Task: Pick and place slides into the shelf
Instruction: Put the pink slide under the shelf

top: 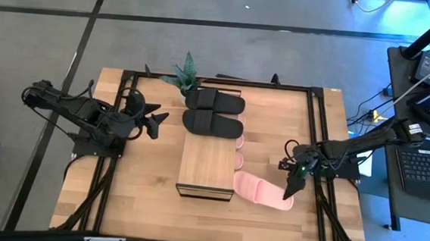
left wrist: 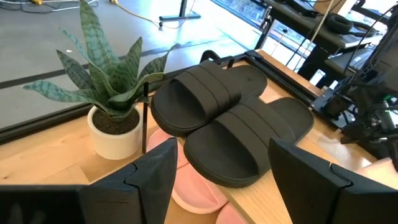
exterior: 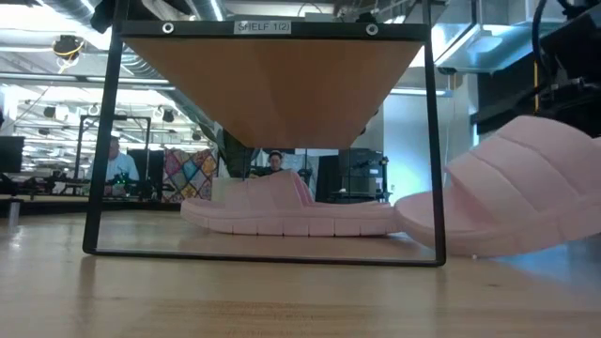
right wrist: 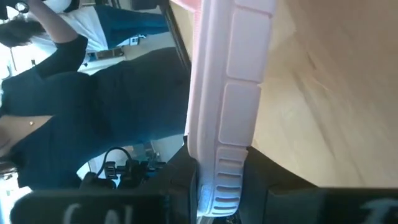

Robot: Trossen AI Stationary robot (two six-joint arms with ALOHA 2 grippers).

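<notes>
The shelf [top: 207, 165] stands mid-table, its plank top bare at the near end. A black pair [top: 214, 111] lies side by side at its far end, next to a potted plant; in the left wrist view the black pair [left wrist: 230, 124] overlaps pink slides [left wrist: 186, 186] beneath it. Pink slides [top: 239, 151] stick out from under the shelf's right side; one pink slide [exterior: 291, 211] rests on its sole under the plank. My right gripper [top: 292, 188] is shut on another pink slide [top: 262, 191] right of the shelf's near end. My left gripper [top: 158, 120] hovers open, left of the black pair. My right gripper pinches the pink slide's sole at the end away from the shelf [right wrist: 219, 180], one finger on each face, coming from the table's right and slanting down. The slide [exterior: 516, 188] is tilted, its held end raised and its shelf-side end low by the table.
A potted plant [top: 184, 76] in a white pot stands at the far edge beside the black pair. A dark frame [top: 316, 143] runs around the tabletop. Bare wood lies left of the shelf [top: 143, 176]. A laptop and cables sit off the table's right; people are in the room behind.
</notes>
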